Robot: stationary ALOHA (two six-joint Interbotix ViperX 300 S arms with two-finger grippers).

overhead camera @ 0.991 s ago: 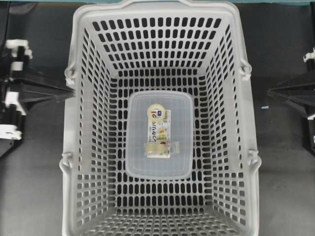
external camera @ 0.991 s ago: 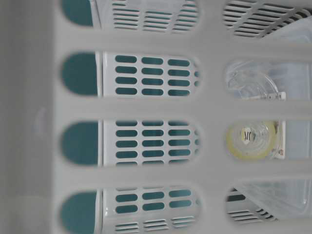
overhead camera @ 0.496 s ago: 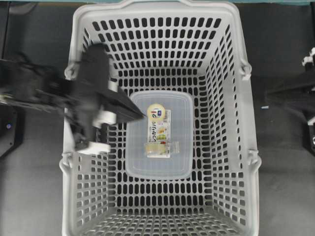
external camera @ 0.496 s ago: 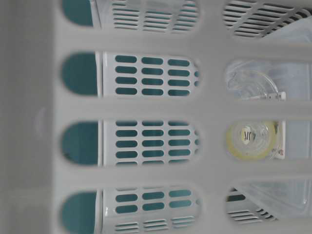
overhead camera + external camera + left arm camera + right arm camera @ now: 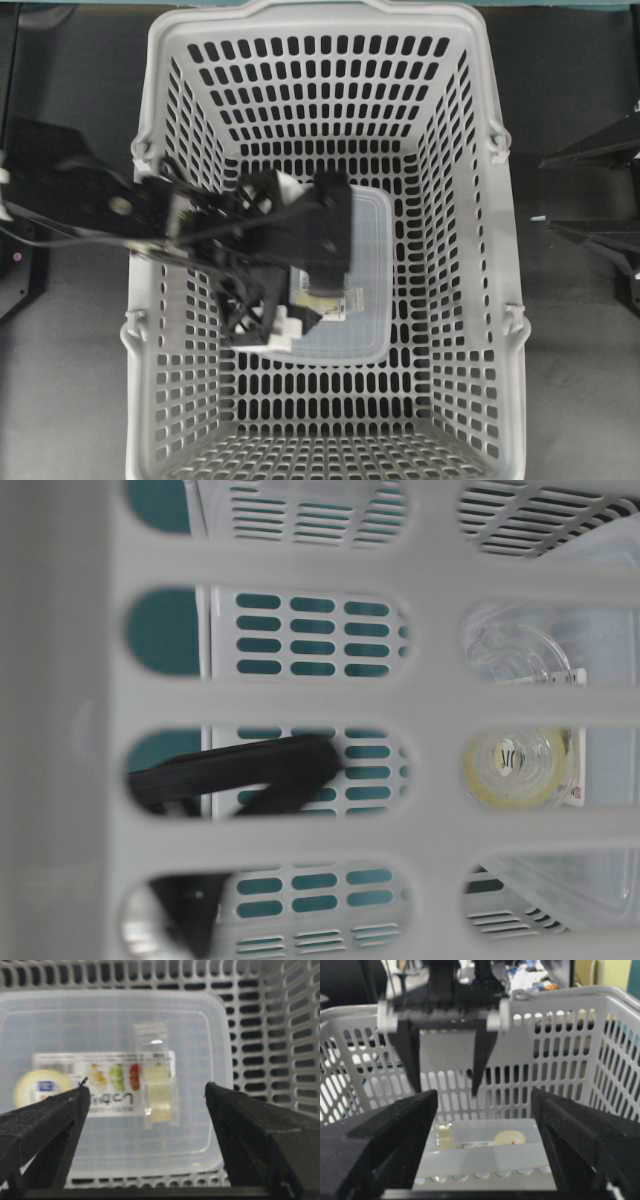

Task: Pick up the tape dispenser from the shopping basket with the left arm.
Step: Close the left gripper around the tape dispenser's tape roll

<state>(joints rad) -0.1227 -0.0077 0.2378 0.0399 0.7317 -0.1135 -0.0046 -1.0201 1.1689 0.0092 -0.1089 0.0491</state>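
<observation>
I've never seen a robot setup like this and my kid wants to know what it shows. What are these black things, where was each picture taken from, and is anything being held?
These are two black robot arms at a dark table. One camera looks straight down, one peers through the basket wall from table height, and one rides on each arm's wrist.

The shopping basket holds a clear plastic container, and the tape dispenser lies on its lid.

The left gripper has reached inside the basket. Its own camera shows both fingers spread wide above the tape dispenser without touching it. So nothing is held yet.

The right gripper waits outside the basket, also open and empty.
</observation>
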